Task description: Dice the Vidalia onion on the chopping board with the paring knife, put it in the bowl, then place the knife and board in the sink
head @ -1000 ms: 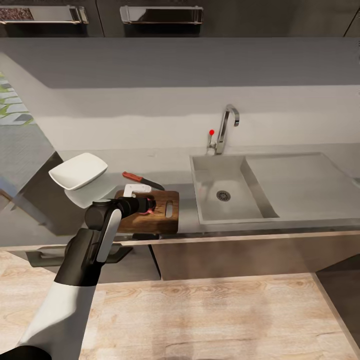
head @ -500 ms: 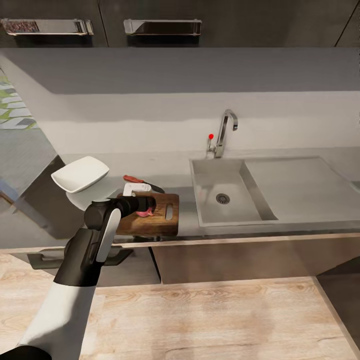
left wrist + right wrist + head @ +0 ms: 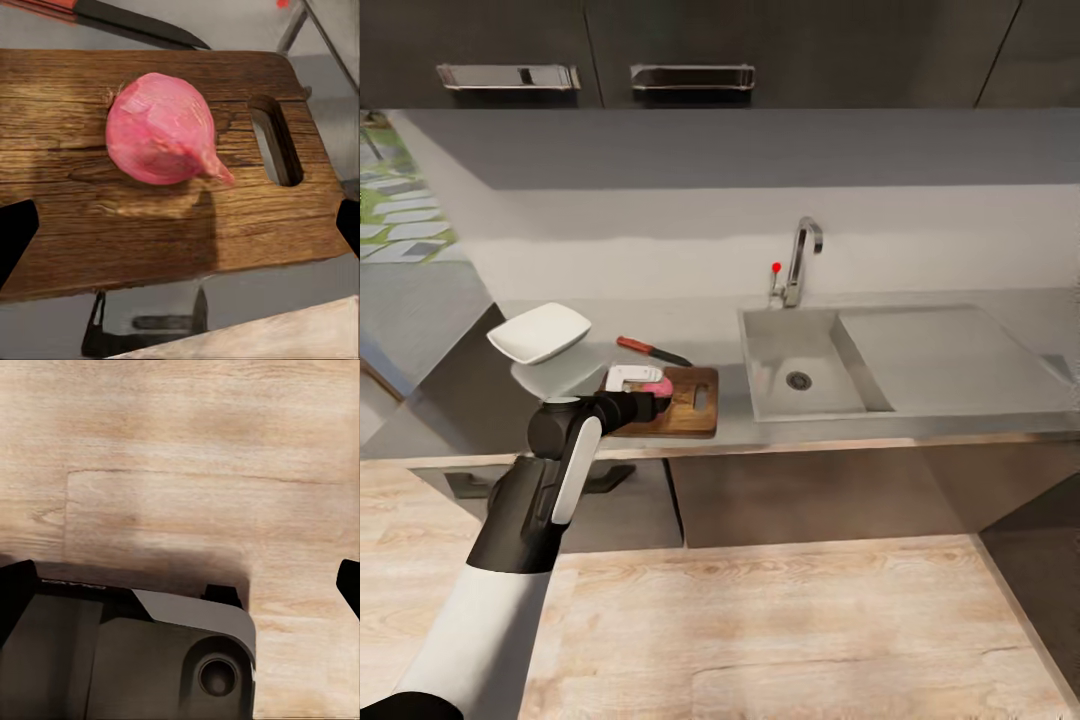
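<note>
grey countertop (image 3: 730,412): left tool (image 3: 653,398) released, arm bent, poised above pink onion (image 3: 161,129) on chopping board (image 3: 90,225).

In the head view the black left gripper (image 3: 653,398) and its forearm cover the near left part of the dark brown wood-grain chopping board (image 3: 690,408), and the pink rounded onion (image 3: 656,386) shows in good part beside the gripper. In the left wrist view the red-handled paring knife (image 3: 131,21) is cut off by the picture's edge, its handle barely showing. The fingertips (image 3: 15,232) are dark blurs at the side margins.
</note>
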